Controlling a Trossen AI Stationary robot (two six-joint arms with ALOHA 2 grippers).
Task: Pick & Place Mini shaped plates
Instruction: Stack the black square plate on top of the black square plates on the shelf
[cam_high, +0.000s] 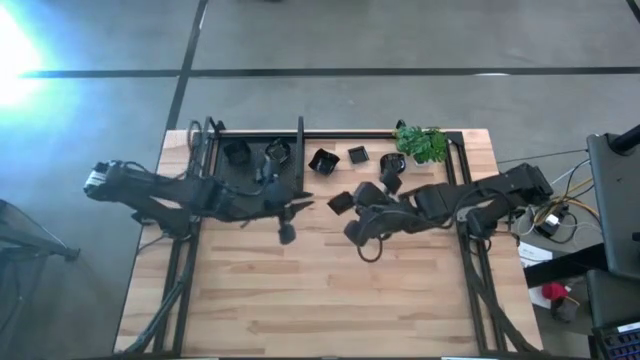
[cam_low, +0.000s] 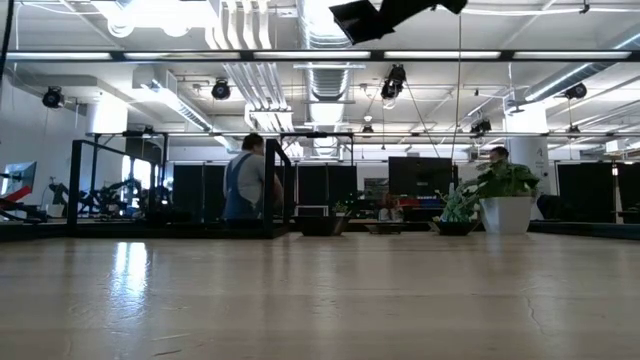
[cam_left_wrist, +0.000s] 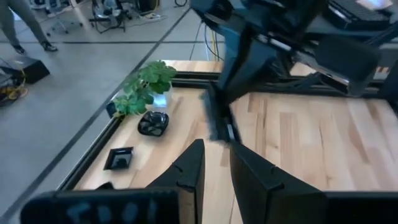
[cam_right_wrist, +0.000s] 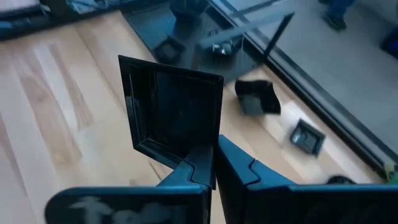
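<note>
My right gripper (cam_right_wrist: 214, 163) is shut on a glossy black square mini plate (cam_right_wrist: 174, 112), which shows in the high view (cam_high: 340, 202) over the table's middle. My left gripper (cam_left_wrist: 214, 171) is open and hovers just left of it (cam_high: 300, 204), touching nothing. Three more mini plates lie flat along the far edge: a leaf-shaped one (cam_high: 323, 160), a square one (cam_high: 357, 154) and a rounded one (cam_high: 392, 162). Three others (cam_high: 236, 150) (cam_high: 277, 150) sit on the black tray (cam_high: 250, 172). My right gripper pinches the square plate by its rim (cam_right_wrist: 198, 158) at one edge, between the two fingers. The plate stands on edge beyond the fingertips, its hollow face toward the wrist camera. It is lifted clear of the table.
A small green plant (cam_high: 421, 143) stands at the far right corner, beside the rounded plate (cam_left_wrist: 153, 122). A black frame rail (cam_high: 300, 150) crosses the tray. The near half of the wooden table (cam_high: 320, 290) is bare wood. A person (cam_low: 250, 185) stands in the room beyond.
</note>
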